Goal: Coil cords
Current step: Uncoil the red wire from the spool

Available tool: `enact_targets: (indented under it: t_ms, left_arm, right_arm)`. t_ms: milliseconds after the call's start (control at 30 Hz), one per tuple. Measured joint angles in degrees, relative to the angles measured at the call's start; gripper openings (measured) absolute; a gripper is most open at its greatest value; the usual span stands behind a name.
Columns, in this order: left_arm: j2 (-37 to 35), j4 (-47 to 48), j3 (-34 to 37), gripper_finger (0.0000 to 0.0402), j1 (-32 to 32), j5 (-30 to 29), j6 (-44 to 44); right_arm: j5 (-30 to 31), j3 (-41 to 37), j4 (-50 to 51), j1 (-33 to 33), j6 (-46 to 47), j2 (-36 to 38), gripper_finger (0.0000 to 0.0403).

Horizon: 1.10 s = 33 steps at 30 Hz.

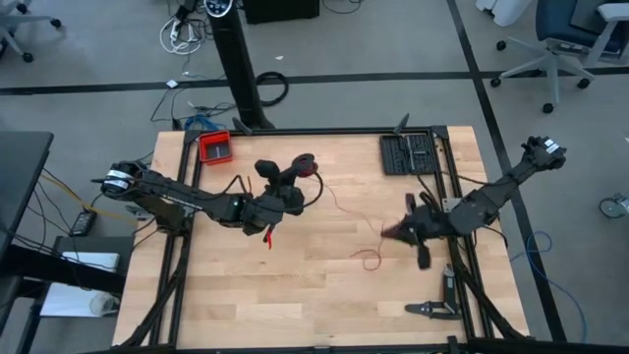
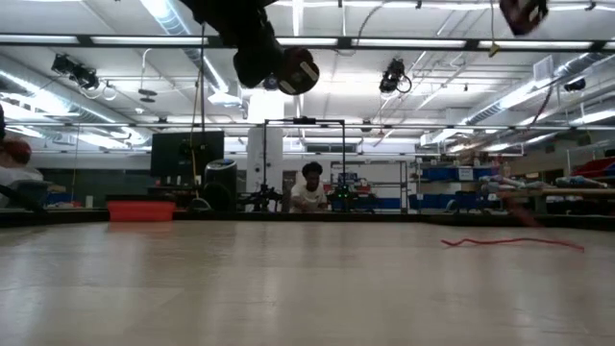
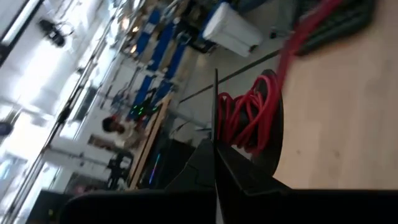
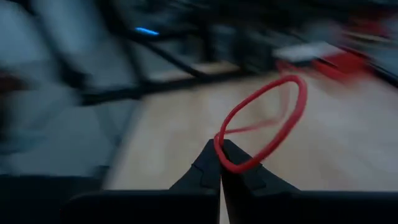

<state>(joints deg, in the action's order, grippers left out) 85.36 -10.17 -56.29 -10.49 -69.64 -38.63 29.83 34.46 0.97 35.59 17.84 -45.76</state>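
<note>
Two end effectors are up off the counter [image 1: 295, 295], the left pinched closed on the rim of a black spool of thin red cord [image 1: 339, 202], the right on the cord itself. The left end effector [image 1: 307, 167] sits over the counter's middle, toward the far edge. Its wrist view shows several red loops on the spool at its closed fingers [image 3: 249, 174], so part of the cord is already wound there. In the low view the left end effector [image 2: 288, 69] hangs high above the counter surface.

The right end effector [image 1: 391, 232] is over the right half of the counter, fingers [image 4: 208, 171] closed with a single red loop [image 4: 267, 124] standing out from the tip. In the low view it [image 2: 524, 13] is only partly visible at the upper edge.

From the left spool the cord runs slack across the counter toward the right end effector. A loose curl [image 1: 370, 260] lies flat on the wood near the right arm; the low view shows it as a thin red line [image 2: 509, 242] on the surface.

A red tray [image 1: 215, 147] is at the far left corner, a black tray [image 1: 409, 153] at the far right. A person [image 2: 309, 187] sits in the room behind.
</note>
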Motion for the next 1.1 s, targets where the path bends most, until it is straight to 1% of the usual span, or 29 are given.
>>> enact_targets:
  t_ms: [100, 200, 300, 433, 600, 700, 800, 900, 1000, 1100]
  left_arm:
    - [0.0, -3.4, 0.0, 0.0, 0.0, -1.8, 0.4]
    - [0.0, -7.3, 0.0, 0.0, 0.0, -2.2, 2.8]
    - [0.0, -11.2, 0.0, 0.0, 0.0, -2.2, 5.9]
    - [0.0, -15.3, 0.0, 0.0, 0.0, -2.3, 10.6]
    - [0.0, -19.3, 0.0, 0.0, 0.0, -2.1, 17.1]
    - [0.0, -20.2, 0.0, 0.0001, 0.0, -0.7, 21.4]
    - [0.0, -20.8, 0.0, 0.0001, 0.0, 3.1, 24.4]
    - [0.0, -21.4, 0.0, 0.0002, -0.1, 9.3, 25.7]
    - [0.0, -21.3, 0.0, 0.0002, -0.1, 17.2, 25.5]
    - [0.0, -19.5, 0.0, 0.0002, -0.1, 25.6, 24.6]
  right_arm:
    - [-7.4, 0.0, -7.0, 1.7, -4.5, -1.1, 0.0001]
    - [-12.4, 0.0, -10.6, 2.5, -6.1, -2.9, 0.0001]
    - [-14.5, 0.0, -10.5, 2.6, -5.0, -5.7, 0.0001]
    - [-15.2, 0.0, -9.5, 1.2, -1.8, -10.7, 0.0001]
    - [-18.6, 0.0, -7.1, -3.5, 2.1, -16.1, 0.0001]
    - [-20.8, 0.0, -4.0, -7.3, 5.7, -18.8, 0.0001]
    - [-21.0, 0.0, 1.0, -10.7, 9.2, -21.2, 0.0001]
    - [-21.0, 0.0, 7.3, -14.0, 12.7, -22.9, 0.0001]
    - [-20.1, 0.0, 14.8, -16.6, 17.1, -23.5, 0.0001]
    - [-16.5, 0.0, 21.8, -18.2, 21.7, -23.3, 0.0001]
